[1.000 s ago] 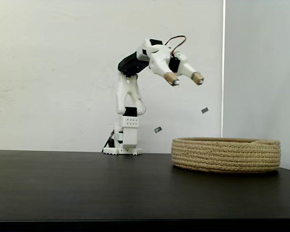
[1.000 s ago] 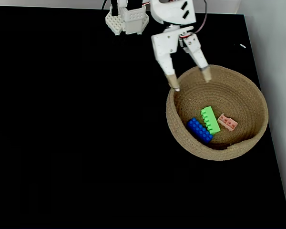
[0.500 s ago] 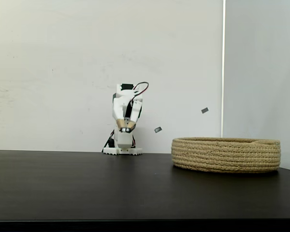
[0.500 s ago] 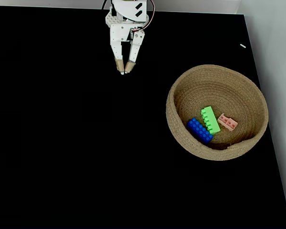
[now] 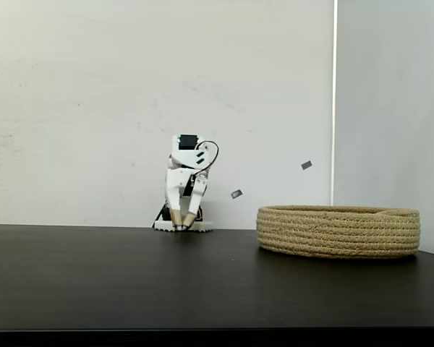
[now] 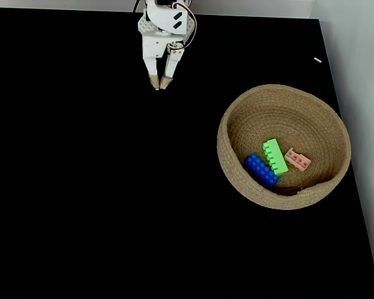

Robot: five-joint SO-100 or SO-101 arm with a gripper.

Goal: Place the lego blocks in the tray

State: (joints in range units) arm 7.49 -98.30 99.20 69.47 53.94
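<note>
Gripper (image 6: 160, 83) folded down at far left-centre of the black table (image 6: 81, 187), fingers nearly together, holding nothing. Tray (image 6: 237, 180) at right holds blue brick (image 6: 260, 170), green brick (image 6: 275, 156), pink brick (image 6: 297, 159), left to right.

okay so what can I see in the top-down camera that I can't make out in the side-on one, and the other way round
The fixed view from above looks into the basket: the green brick, blue brick and pink brick lie inside, green and blue side by side, pink a little apart. The side-on fixed view gives height: the basket's low wall hides its contents, and the gripper points down with its tips near the table. Both show the folded arm, the gripper empty, the basket and the dark table.
</note>
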